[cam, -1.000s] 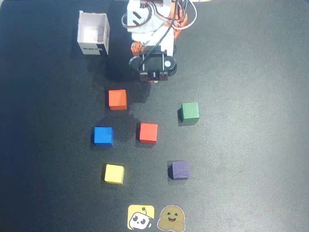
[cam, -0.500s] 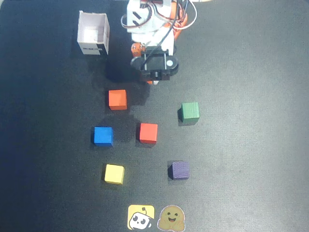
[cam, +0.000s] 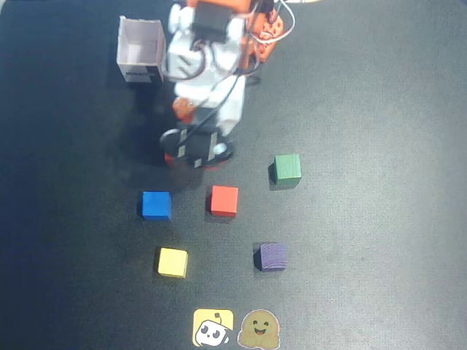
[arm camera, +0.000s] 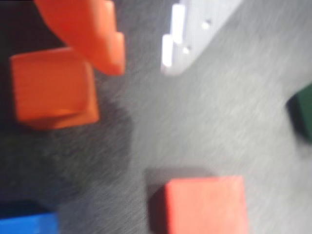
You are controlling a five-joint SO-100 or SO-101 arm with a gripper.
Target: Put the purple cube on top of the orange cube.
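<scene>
Cube [cam: 270,256]: purple, wooden, light, rigid, best pinched across opposite flat sides; claw [arm camera: 141,58] apart, empty, near orange cube [arm camera: 51,87].

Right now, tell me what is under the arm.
The wrist view shows the orange cube on the mat, its corner behind the open gripper's orange finger. Overhead, the arm hides that cube almost entirely.
</scene>
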